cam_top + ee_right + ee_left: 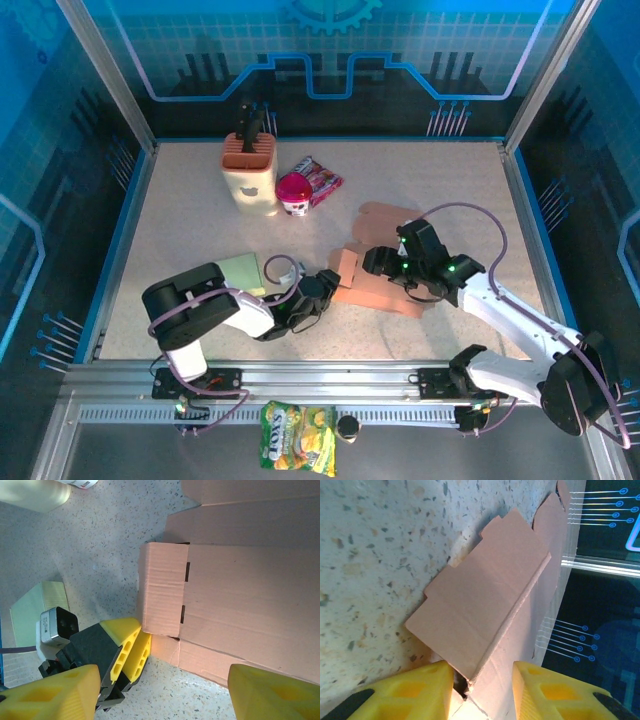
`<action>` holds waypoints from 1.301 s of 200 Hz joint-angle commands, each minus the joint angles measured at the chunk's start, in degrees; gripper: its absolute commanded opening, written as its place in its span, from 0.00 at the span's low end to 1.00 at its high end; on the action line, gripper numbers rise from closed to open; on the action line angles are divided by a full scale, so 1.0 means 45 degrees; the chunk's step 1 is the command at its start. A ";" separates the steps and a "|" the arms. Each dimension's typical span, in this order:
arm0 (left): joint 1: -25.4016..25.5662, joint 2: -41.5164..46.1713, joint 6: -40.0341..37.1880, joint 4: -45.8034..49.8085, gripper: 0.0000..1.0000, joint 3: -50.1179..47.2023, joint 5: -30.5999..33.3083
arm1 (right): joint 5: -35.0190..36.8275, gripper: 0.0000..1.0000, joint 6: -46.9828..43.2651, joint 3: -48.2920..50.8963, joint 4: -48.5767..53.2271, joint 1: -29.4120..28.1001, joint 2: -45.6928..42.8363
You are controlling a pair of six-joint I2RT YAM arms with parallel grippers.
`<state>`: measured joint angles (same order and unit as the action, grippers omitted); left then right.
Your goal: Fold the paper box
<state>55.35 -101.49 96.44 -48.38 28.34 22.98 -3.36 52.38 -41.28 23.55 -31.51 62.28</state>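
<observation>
The left gripper (pixel 322 292) is straddling the paper box's (pixel 395 292) end flap (pixel 480 600).
Its fingers (pixel 415 692) are standing apart, flap edge between them; the right gripper (pixel 378 262) is hovering open over the box. Gripping near the crease should fold it squarely.

Left wrist view: the paper box (pixel 485 610) runs off the bottom edge between the 2 fingers (pixel 415 690) of the left gripper (pixel 482 682), so whether they pinch its flap cannot be told. Right wrist view: the box is cut by the top and right edges, and the fingers of the right gripper (pixel 162 692) by the bottom edge. Top view: print on the snack bag (pixel 298 450) is too small to read.
</observation>
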 commanded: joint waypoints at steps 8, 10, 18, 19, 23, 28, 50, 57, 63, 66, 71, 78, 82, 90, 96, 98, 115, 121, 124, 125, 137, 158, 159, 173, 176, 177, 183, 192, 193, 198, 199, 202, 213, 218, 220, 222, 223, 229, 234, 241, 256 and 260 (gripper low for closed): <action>-0.0052 -0.0460 0.0311 -0.0833 0.31 0.0212 0.0478 | 0.0148 0.68 0.0089 0.0224 0.0196 -0.0166 -0.0207; -0.0069 -0.0480 0.0293 -0.0885 0.29 0.0208 0.0479 | 0.0137 0.68 0.0086 0.0227 0.0196 -0.0166 -0.0207; -0.0127 -0.0614 0.0238 -0.1044 0.25 0.0236 0.0439 | 0.0135 0.68 0.0088 0.0245 0.0216 -0.0160 -0.0234; -0.0140 -0.0632 0.0243 -0.1064 0.25 0.0231 0.0429 | 0.0138 0.68 0.0083 0.0246 0.0206 -0.0163 -0.0240; -0.0161 -0.0705 0.0236 -0.1179 0.23 0.0247 0.0406 | 0.0146 0.68 0.0102 0.0257 0.0215 -0.0161 -0.0274; -0.0186 -0.0794 0.0240 -0.1367 0.20 0.0218 0.0403 | 0.0139 0.68 0.0118 0.0299 0.0213 -0.0166 -0.0307; -0.0190 -0.1097 0.0155 -0.2210 0.08 0.0112 0.0527 | 0.0195 0.68 0.0422 0.0592 0.0170 -0.0248 -0.0686; -0.0201 -0.1099 0.0037 -0.2359 0.06 0.0121 0.0556 | 0.0287 0.67 0.0611 0.0755 0.0111 -0.0343 -0.0860; -0.0205 -0.1074 -0.0045 -0.2433 0.04 0.0133 0.0567 | 0.0387 0.67 0.0814 0.0911 0.0056 -0.0497 -0.0989; -0.0193 -0.1034 -0.0089 -0.2425 0.04 0.0129 0.0580 | 0.0435 0.67 0.0949 0.0969 0.0010 -0.0554 -0.1064; -0.0210 -0.0984 -0.0137 -0.2408 0.02 0.0147 0.0622 | 0.0559 0.67 0.1218 0.1109 -0.0044 -0.0717 -0.1164; -0.0211 -0.0868 -0.0241 -0.2408 0.00 0.0166 0.0648 | 0.0724 0.67 0.1695 0.1397 -0.0180 -0.0943 -0.1324; -0.0196 -0.0795 -0.0311 -0.2398 0.00 0.0157 0.0707 | 0.0803 0.67 0.2035 0.1591 -0.0299 -0.1084 -0.1444; -0.0181 -0.0605 -0.0361 -0.2322 0.00 0.0159 0.0775 | 0.0960 0.67 0.2810 0.2156 -0.0695 -0.1405 -0.1716; -0.0189 -0.0476 -0.0397 -0.2311 0.00 0.0134 0.0851 | 0.1088 0.67 0.3366 0.2584 -0.1142 -0.1681 -0.1957; -0.0176 -0.0425 -0.0416 -0.2339 0.00 0.0130 0.0889 | 0.1134 0.67 0.3596 0.2740 -0.1296 -0.1756 -0.2041; -0.0168 -0.0063 -0.0478 -0.2413 0.00 0.0095 0.1096 | 0.2026 0.67 0.5399 0.3706 -0.2137 -0.2644 -0.2765; -0.0169 0.0061 -0.0477 -0.2413 0.00 0.0092 0.1138 | 0.2481 0.68 0.5990 0.3985 -0.2318 -0.2959 -0.3000; -0.0171 0.0123 -0.0468 -0.2425 0.00 0.0117 0.1159 | 0.2667 0.69 0.6323 0.4142 -0.2430 -0.3106 -0.3115; -0.0172 0.0128 -0.0471 -0.2409 0.00 0.0123 0.1161 | 0.2731 0.69 0.6404 0.4177 -0.2465 -0.3150 -0.3165; -0.0162 0.0306 -0.0393 -0.2357 0.00 0.0146 0.1198 | 0.3383 0.71 0.7598 0.4787 -0.2880 -0.3574 -0.3627; -0.0156 0.0292 -0.0308 -0.2555 0.00 0.0244 0.1125 | 0.3998 0.75 0.9413 0.5771 -0.3635 -0.3876 -0.4250; -0.0164 0.0280 -0.0294 -0.2572 0.00 0.0255 0.1124 | 0.4022 0.76 0.9492 0.5821 -0.3692 -0.3867 -0.4260; -0.0152 0.0182 -0.0194 -0.2754 0.00 0.0284 0.1056 | 0.4551 0.78 0.9930 0.6305 -0.4530 -0.3877 -0.4563; -0.0135 0.0155 -0.0193 -0.2775 0.00 0.0294 0.1059 | 0.4668 0.79 0.9938 0.6334 -0.4621 -0.3877 -0.4622; -0.0134 0.0163 -0.0188 -0.2789 0.00 0.0299 0.1062 | 0.4709 0.79 0.9940 0.6337 -0.4634 -0.3868 -0.4641; -0.0118 0.0118 -0.0182 -0.2865 0.00 0.0305 0.1045 | 0.4921 0.80 0.9899 0.6280 -0.4700 -0.3855 -0.4712; -0.0096 0.0093 -0.0135 -0.2916 0.00 0.0326 0.1029 | 0.5183 0.81 0.9821 0.6113 -0.4673 -0.3840 -0.4692; -0.0095 0.0103 -0.0129 -0.2928 0.00 0.0325 0.1037 | 0.5201 0.81 0.9823 0.6090 -0.4660 -0.3839 -0.4686; -0.0082 0.0099 -0.0146 -0.2987 0.00 0.0349 0.1034 | 0.5254 0.81 0.9847 0.5984 -0.4596 -0.3820 -0.4614; -0.0088 0.0096 -0.0164 -0.2993 0.00 0.0346 0.1030 | 0.5255 0.81 0.9865 0.5967 -0.4583 -0.3810 -0.4579; -0.0090 0.0098 -0.0180 -0.3015 0.00 0.0354 0.1043 | 0.5247 0.81 0.9918 0.5952 -0.4586 -0.3771 -0.4499; -0.0079 0.0161 -0.0228 -0.2984 0.00 0.0409 0.1026 | 0.5048 0.81 1.0135 0.5986 -0.4922 -0.3655 -0.4126; -0.0076 0.0199 -0.0252 -0.2932 0.00 0.0436 0.1021 | 0.4943 0.81 1.0243 0.6041 -0.5174 -0.3597 -0.3975; -0.0075 0.0217 -0.0248 -0.2924 0.00 0.0440 0.1010 | 0.4910 0.81 1.0286 0.6066 -0.5243 -0.3558 -0.3852; -0.0074 0.0246 -0.0267 -0.2882 0.00 0.0455 0.1007 | 0.4892 0.80 1.0321 0.6091 -0.5348 -0.3553 -0.3799; -0.0074 0.0257 -0.0273 -0.2872 0.00 0.0458 0.0997 | 0.4870 0.80 1.0356 0.6108 -0.5389 -0.3540 -0.3751; -0.0074 0.0311 -0.0294 -0.2798 0.00 0.0497 0.0974 | 0.4815 0.80 1.0472 0.6161 -0.5683 -0.3492 -0.3559; -0.0074 0.0335 -0.0297 -0.2769 0.00 0.0528 0.0967 | 0.4762 0.80 1.0546 0.6225 -0.5959 -0.3425 -0.3367; -0.0040 0.0361 -0.0318 -0.2733 0.00 0.0557 0.0964 | 0.4716 0.80 1.0585 0.6306 -0.6397 -0.3325 -0.3115; -0.0035 0.0377 -0.0301 -0.2725 0.00 0.0577 0.0947 | 0.4626 0.78 1.0589 0.6344 -0.7132 -0.3111 -0.2606; -0.0018 0.0383 -0.0299 -0.2745 0.00 0.0578 0.0947 | 0.4604 0.78 1.0564 0.6338 -0.7305 -0.3070 -0.2478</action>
<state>54.92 -101.08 95.66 -57.80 29.69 26.35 16.08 97.76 -13.15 -1.80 -46.68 48.73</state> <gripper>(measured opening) 0.052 0.791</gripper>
